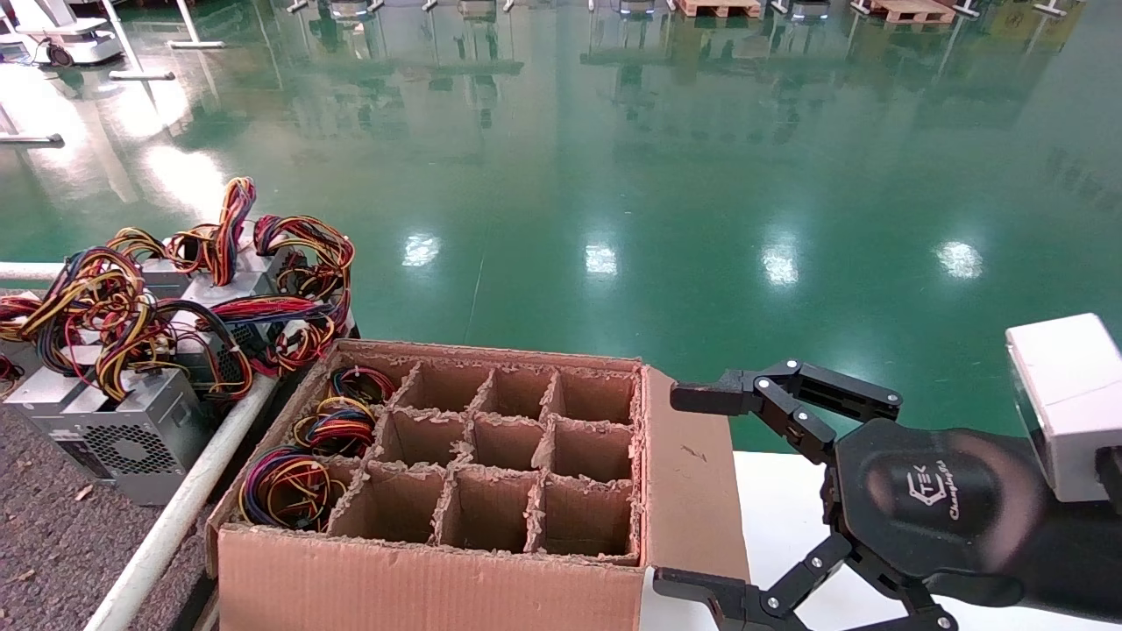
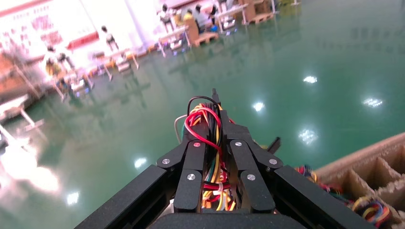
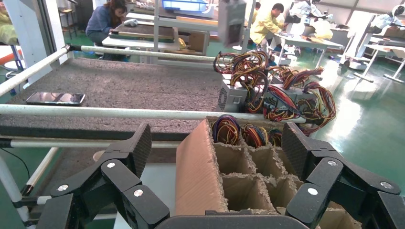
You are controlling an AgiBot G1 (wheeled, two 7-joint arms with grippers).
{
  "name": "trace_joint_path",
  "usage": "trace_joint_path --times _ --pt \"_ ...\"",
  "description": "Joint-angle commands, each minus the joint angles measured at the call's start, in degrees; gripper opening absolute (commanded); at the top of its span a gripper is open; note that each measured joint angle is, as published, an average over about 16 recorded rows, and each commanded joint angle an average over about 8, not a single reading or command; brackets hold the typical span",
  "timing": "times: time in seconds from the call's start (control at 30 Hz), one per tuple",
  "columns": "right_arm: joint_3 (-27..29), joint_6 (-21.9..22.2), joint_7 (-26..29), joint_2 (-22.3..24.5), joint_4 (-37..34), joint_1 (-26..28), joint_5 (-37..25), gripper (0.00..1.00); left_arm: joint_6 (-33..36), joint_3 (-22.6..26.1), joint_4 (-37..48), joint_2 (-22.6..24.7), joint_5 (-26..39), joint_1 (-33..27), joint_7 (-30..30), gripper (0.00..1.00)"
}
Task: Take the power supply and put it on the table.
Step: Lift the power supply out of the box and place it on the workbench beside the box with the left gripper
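The silver-grey metal power supply with its coiled red, yellow and black wires [image 2: 206,119] hangs by that wire bundle from the left pincer [image 2: 215,137], whose black fingers are pressed together on the strands. The casing itself is hidden in the left wrist view. The blurred grey box high in the right wrist view is probably this unit, up in the air above the dark grey speckled counter [image 1: 53,561].

The step in hand looks like carrying and lowering. It should come down slowly so the box does not swing, onto bare counter beside the other grey power supplies [image 1: 114,421] and inside the white round rail [image 1: 175,517]. The wires should be let go only once the casing rests flat.

The right pincer [image 1: 692,491] waits spread wide beside the brown divided cardboard box [image 1: 438,578].
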Motion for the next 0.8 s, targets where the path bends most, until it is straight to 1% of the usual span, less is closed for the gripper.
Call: trace_joint_path --times 0.03,0.8 --pt "0.0 0.0 0.0 0.0 0.0 0.0 0.0 1.0 0.13 -0.2 0.27 0.24 -0.43 -0.01 0.36 0.0" --pt "0.0 0.01 0.0 0.0 -0.01 -0.01 0.01 1.0 -0.42 -0.22 0.26 0.26 -0.39 0.08 0.06 0.0"
